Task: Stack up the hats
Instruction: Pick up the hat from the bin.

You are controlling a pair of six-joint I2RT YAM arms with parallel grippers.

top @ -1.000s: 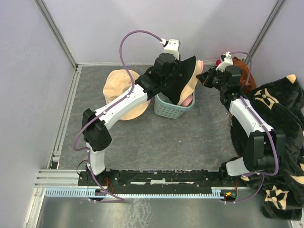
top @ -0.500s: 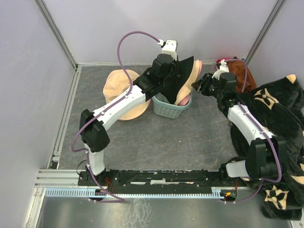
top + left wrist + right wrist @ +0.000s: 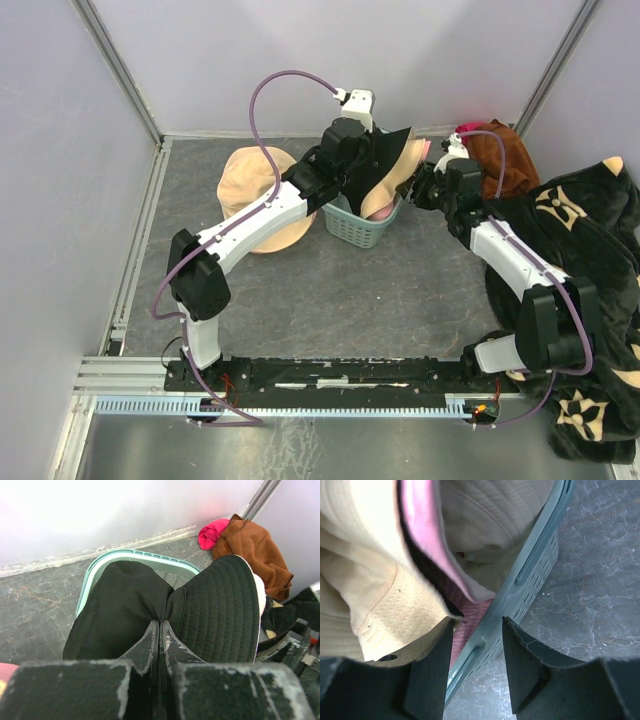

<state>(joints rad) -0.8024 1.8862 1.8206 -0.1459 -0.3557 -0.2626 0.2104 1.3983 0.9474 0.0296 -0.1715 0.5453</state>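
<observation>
At the upper centre of the top view, the left gripper (image 3: 160, 630) is clamped shut on a black soft fabric bucket hat (image 3: 215, 605) above the teal plastic slatted basket (image 3: 150, 557), which holds a beige fabric hat (image 3: 375, 580) and a pink fabric hat (image 3: 427, 535), while the right gripper (image 3: 476, 625) stands half open and empty, the basket's rim between its fingers.

Lilac walls (image 3: 200, 50); grey marbled floor (image 3: 330, 290)

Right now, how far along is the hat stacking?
Done: beige fabric hat and pink fabric hat lie in the teal plastic basket. In hand: left gripper shut on a black bucket hat above it; right gripper open at the rim. Left: tan bucket hat on the table.
</observation>
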